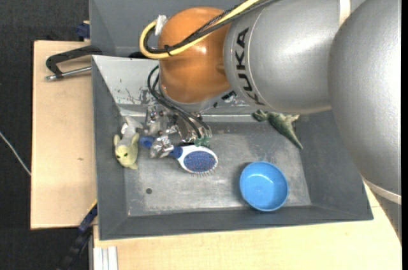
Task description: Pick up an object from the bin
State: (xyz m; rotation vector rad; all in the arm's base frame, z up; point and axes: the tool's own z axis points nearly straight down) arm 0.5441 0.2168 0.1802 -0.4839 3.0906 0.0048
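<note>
My gripper (169, 128) hangs low over the left half of the bin floor, under the arm's orange cover. Right below it lies a blue and white brush (198, 160), its oval bristle head pointing right and its blue handle running left beneath the gripper's metal parts. A small yellow soft toy (127, 151) lies just left of the gripper, near the bin's left wall. The gripper's own body hides whether anything is held.
A round blue bowl (263, 186) sits on the floor at the front right. A green toy dinosaur (284, 125) lies by the back right, partly under the arm. The big silver arm covers the bin's upper right.
</note>
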